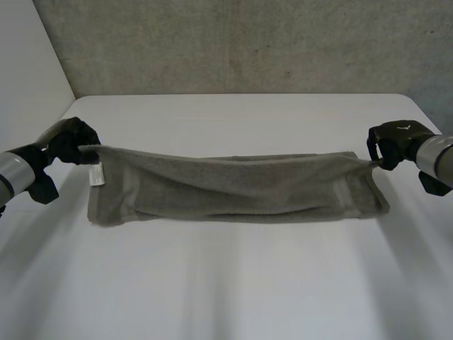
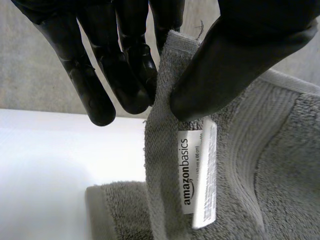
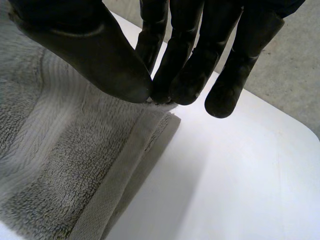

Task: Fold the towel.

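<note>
A grey towel (image 1: 233,185) stretches across the middle of the white table (image 1: 233,283), doubled lengthwise, its upper layer lifted at both ends and sagging in between. My left hand (image 1: 69,140) pinches the towel's left top corner. There the thumb (image 2: 235,65) presses the cloth (image 2: 165,130) against the fingers (image 2: 125,70), just above a white label (image 2: 197,172). My right hand (image 1: 393,144) pinches the right top corner, with thumb (image 3: 90,55) and fingers (image 3: 185,65) closed on the hem of the towel (image 3: 60,165).
A grey concrete wall (image 1: 248,42) rises behind the table's far edge. The table's rounded right corner (image 3: 305,130) lies beyond my right hand. Bare tabletop spreads in front of the towel.
</note>
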